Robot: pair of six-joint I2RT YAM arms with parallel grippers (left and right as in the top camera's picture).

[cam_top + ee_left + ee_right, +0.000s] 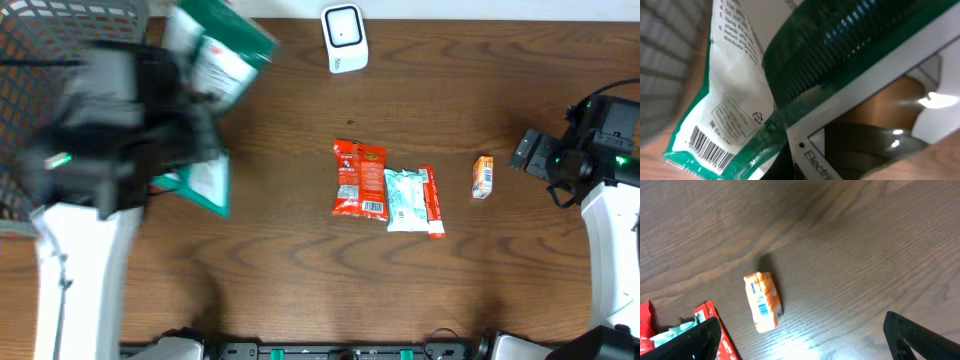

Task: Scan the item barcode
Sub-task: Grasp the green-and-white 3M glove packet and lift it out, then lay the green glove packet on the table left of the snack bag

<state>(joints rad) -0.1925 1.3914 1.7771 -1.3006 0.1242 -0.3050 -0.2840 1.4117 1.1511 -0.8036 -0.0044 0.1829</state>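
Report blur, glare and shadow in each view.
Overhead: the left arm and its green packet are motion-smeared; the scanner is sharp. Left wrist: the packet fills the frame, soft, its barcode visible, glare at right. Right wrist: the orange packet is crisp, with a glare patch on the table below it.

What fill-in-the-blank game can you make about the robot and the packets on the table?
The left hand is shut on a package coloured white and ____.
The right hand is ____ and holds nothing.
The small packet nearest the right hand is ____ in colour.
The barcode scanner is ____ in colour.
Missing words: green, open, orange, white.
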